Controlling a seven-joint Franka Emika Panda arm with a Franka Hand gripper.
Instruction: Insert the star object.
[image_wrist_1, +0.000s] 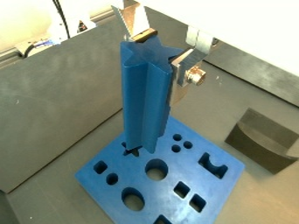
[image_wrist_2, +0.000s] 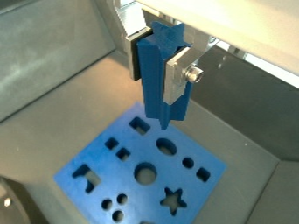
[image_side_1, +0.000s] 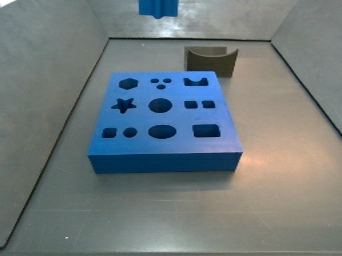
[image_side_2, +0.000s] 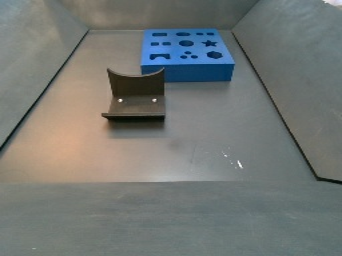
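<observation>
Star object (image_wrist_2: 160, 74) clamped in gripper (image_wrist_2: 162, 54), hanging above holed block (image_wrist_2: 140, 171)

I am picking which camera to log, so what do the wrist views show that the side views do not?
Only the wrist views show the gripper, above the block, its fingers shut on the top of the star peg. Both the wrist and side views show the fixture apart from the block and the peg's bare lower end. Both show the blue block and its star hole.

The claw (image_wrist_2: 162, 54) hangs high above the floor, fingers (image_wrist_2: 179, 70) clamped shut.
</observation>
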